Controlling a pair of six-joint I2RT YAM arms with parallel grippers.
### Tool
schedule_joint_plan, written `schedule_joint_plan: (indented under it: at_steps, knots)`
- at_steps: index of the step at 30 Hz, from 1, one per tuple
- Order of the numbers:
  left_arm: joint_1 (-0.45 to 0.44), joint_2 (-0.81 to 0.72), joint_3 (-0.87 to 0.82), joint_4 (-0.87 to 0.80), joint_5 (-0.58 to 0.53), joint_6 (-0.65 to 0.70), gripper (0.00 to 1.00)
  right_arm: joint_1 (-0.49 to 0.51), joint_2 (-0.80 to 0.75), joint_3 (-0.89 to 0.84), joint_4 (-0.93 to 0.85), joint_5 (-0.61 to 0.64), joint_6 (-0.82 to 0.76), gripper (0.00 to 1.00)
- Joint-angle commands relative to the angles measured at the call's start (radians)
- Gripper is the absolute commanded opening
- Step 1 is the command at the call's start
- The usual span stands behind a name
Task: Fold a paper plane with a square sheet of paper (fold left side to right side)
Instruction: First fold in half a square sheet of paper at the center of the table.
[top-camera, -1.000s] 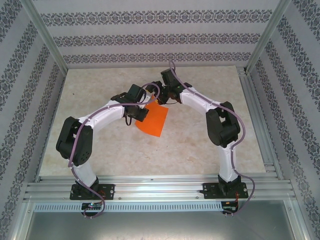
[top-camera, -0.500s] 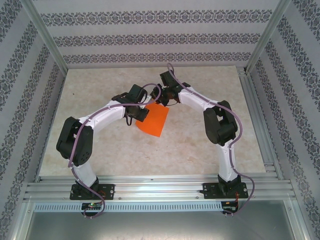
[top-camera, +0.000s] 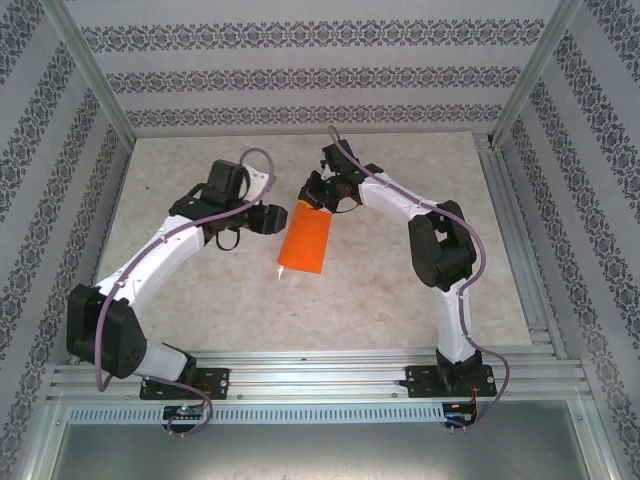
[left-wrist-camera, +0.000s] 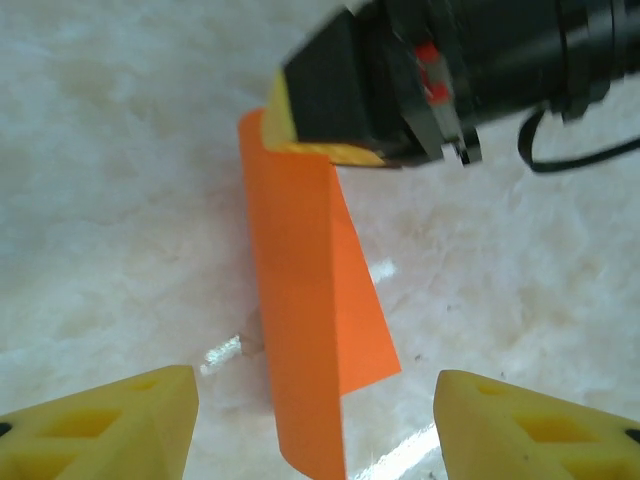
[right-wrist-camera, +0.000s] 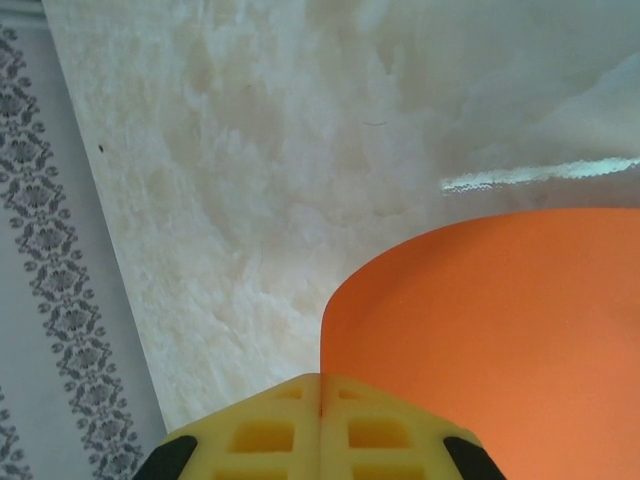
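Note:
The square sheet of paper is bright orange and lies on the table doubled over into a long narrow strip with one flap standing up; in the left wrist view the paper runs away from the camera. My right gripper is shut on the strip's far end, and its yellow fingers pinch that end. In the right wrist view the closed right gripper has the curved orange paper rising beside it. My left gripper stands open just left of the paper, with its fingertips raised well above the table, not touching.
The table is pale marble-patterned, fenced by aluminium rails and patterned walls. The two arms arch over its middle, left and right of the paper.
The left gripper opened, let go of the paper and rose. The right gripper shut on the paper's far end. The sheet now looks narrower, folded over.

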Motion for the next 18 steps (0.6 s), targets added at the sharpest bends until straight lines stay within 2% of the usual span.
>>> schedule_joint_plan:
  at_steps: [1,6,11,18]
  knots:
    - [0.064,0.039,-0.03,0.033,0.083,-0.12,0.65,-0.031,0.007,-0.027,0.008,-0.082,-0.191,0.0]
    - [0.064,0.166,-0.026,0.054,0.049,-0.145,0.63,-0.076,0.05,-0.027,0.04,-0.208,-0.324,0.0]
    - [0.025,0.276,-0.004,0.092,0.024,-0.162,0.65,-0.088,0.07,0.009,-0.031,-0.195,-0.448,0.0]
    - [-0.041,0.422,0.069,0.075,-0.018,-0.159,0.72,-0.097,0.091,0.003,-0.047,-0.194,-0.498,0.0]
